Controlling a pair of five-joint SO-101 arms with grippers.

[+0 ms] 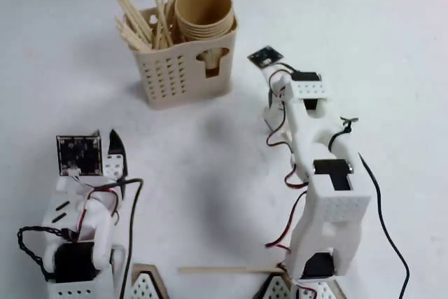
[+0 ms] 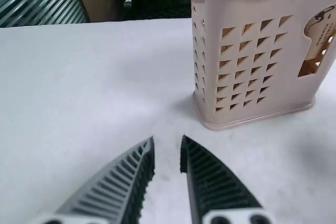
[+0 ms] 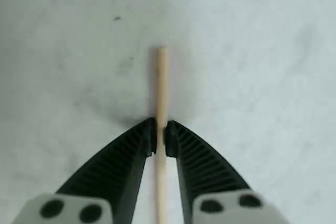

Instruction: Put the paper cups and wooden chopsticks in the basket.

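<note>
Right hand (image 3: 161,132) pinching chopstick (image 3: 162,77) between fingertips, tip jutting past them

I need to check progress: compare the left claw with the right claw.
The left claw is slightly open and empty; the right claw is shut on a wooden chopstick. The left claw faces the basket; the right claw faces bare table. Both are ribbed and pointed.

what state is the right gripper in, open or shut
Shut on the chopstick: the right gripper pinches it from both sides.
</note>
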